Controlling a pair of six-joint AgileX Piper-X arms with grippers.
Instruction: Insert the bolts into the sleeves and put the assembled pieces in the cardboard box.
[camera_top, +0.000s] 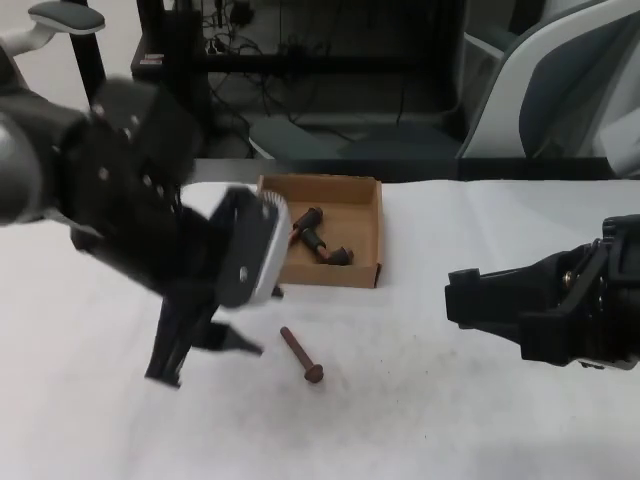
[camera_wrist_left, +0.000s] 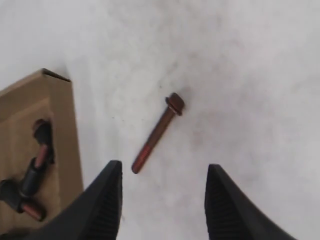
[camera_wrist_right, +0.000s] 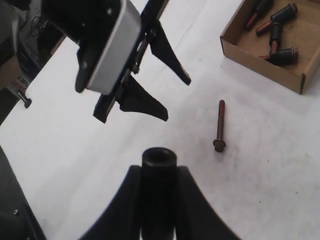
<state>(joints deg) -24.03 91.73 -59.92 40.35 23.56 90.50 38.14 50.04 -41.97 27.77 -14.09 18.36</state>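
Left arm is up over the white cloth-covered bench (camera_top: 450, 400), and its gripper (camera_wrist_left: 164, 166) hangs with the two black fingers spread wide, nothing between them. Just beyond those tips lies the rusty reddish-brown bolt with the flanged head (camera_wrist_left: 157, 132), flat on the cloth. Its plain end points back toward the gripper, near one fingertip but not touching. The head sits at the far end. From behind the arms the bolt is just beside the left fingers, on the side toward the other arm, and on the near side of the shallow brown cardboard box (camera_top: 330, 272).

Over on the right, the other gripper (camera_wrist_right: 159, 172) is pinched around a short black cylindrical sleeve (camera_wrist_right: 159, 192). The sleeve is clamped between both fingers with its hollow mouth sticking out past them, facing upward. That arm sits well apart from the bolt, over the bench's right side.

In the box, several black sleeves with reddish bolts through them (camera_top: 320, 240) lie in a loose cluster on the floor.
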